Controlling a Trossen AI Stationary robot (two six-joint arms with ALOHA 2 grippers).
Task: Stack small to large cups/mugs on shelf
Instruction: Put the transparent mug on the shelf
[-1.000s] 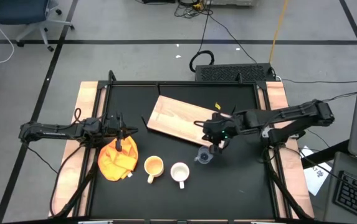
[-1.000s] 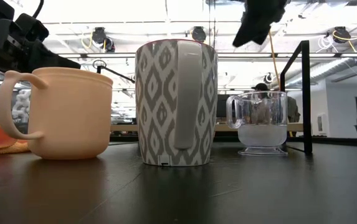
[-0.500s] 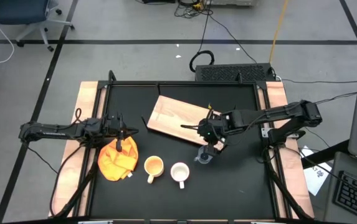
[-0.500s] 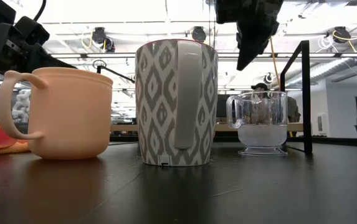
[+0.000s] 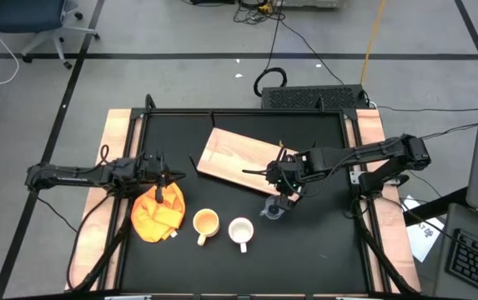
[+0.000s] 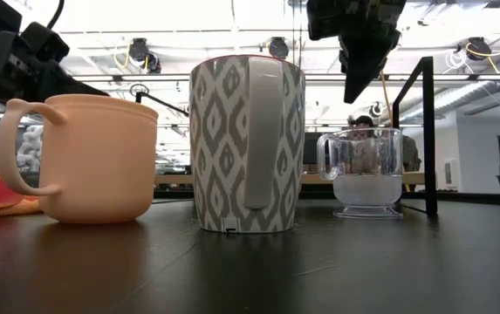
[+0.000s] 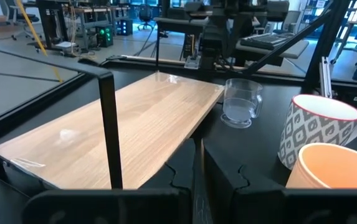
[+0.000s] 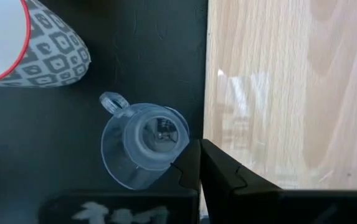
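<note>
Right wrist view looks straight down on the glass cup [image 8: 144,144]. It stands upright on the black table [image 8: 72,124], just beside the edge of the wood shelf [image 8: 290,87], w/ its handle toward the white mug [image 8: 35,43]. Right tool [image 8: 200,163] hangs above the cup's rim, fingers pressed together, holding nothing.

From the high view, the glass cup [image 5: 274,209] sits near the shelf's [image 5: 239,158] lower corner. White mug [image 5: 240,231] and yellow mug [image 5: 206,222] stand side by side a bit away, nearer the front. None of the 3 is on the shelf yet.

Left tool [image 5: 160,177] waits on the other side, over the orange cloth [image 5: 157,215], fingers almost together, nothing in them.

Step in hand looks like: go for the smallest cup first. Next, I think the right tool needs to spread its fingers, drop down around the cup's wall or handle, then squeeze & lift it to the shelf. Glass is smooth, so the grip may slip.
</note>
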